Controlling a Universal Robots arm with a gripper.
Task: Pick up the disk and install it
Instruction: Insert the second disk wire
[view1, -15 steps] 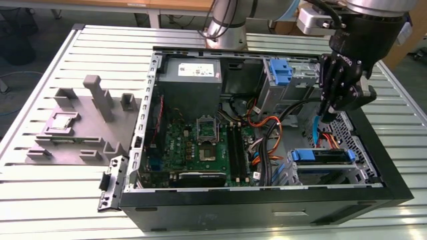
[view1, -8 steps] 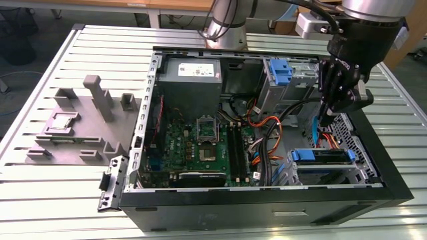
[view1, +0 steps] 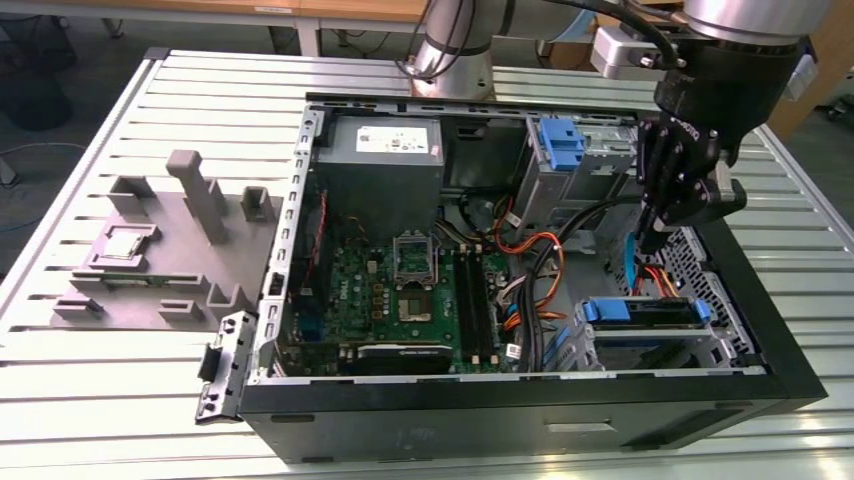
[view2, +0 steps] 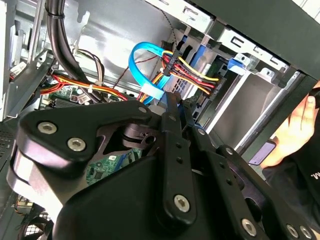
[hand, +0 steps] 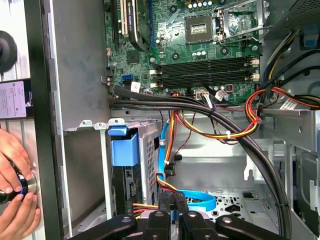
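One step in hand, by judgement: plugging the blue data cable into the drive. For a clean fit, keep the plug square to the drive's socket, press straight in, steer clear of loose wiring, and ease off at any resistance.

Black multi-link pincer (view1: 653, 238), hanging inside the open black desktop tower case (view1: 534, 425), over the drive-cage corner; nearly shut, perhaps holding something thin. Nearest to it in the first wrist view (hand: 172, 204): flat light-blue data cable (hand: 200, 199) and red, yellow and black power leads (hand: 145, 205).

Just beside, flat hard drive in blue plastic bracket (view1: 641, 312), probably the disk, sitting in the lower metal bay, blue tab (hand: 124, 147) facing outward, label hidden.

Farther off: green motherboard (hand: 200, 50) with bare processor socket. Outside the case wall, a person's hand (hand: 15, 170).
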